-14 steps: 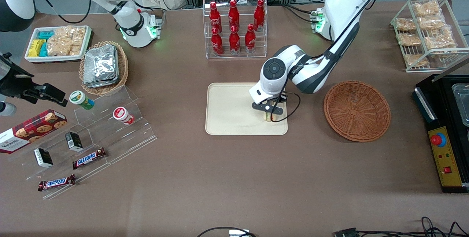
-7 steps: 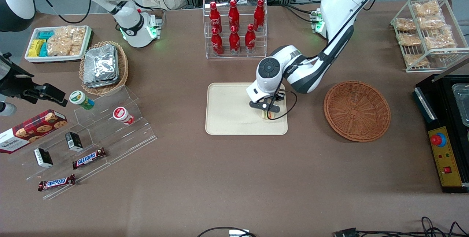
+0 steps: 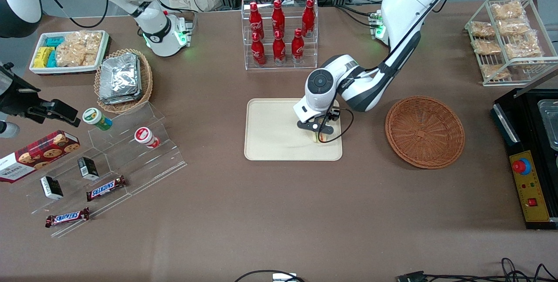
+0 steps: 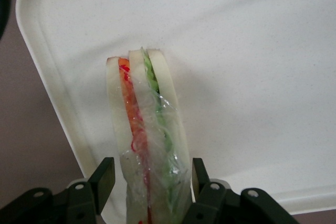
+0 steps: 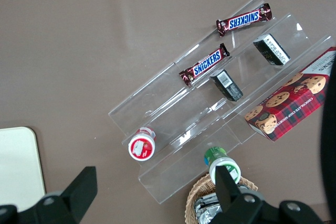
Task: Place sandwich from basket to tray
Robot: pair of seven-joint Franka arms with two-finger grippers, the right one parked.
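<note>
Now the end effector (image 4: 149,182) is open around the sandwich (image 4: 147,145) upright on edge over the tray (image 3: 270,138), near its basket-side (image 3: 425,131) rim; left so, it could topple.

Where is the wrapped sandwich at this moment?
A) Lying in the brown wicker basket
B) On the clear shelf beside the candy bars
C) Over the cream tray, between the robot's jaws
C: the sandwich stands between the gripper jaws over the tray; the basket holds nothing.
</note>
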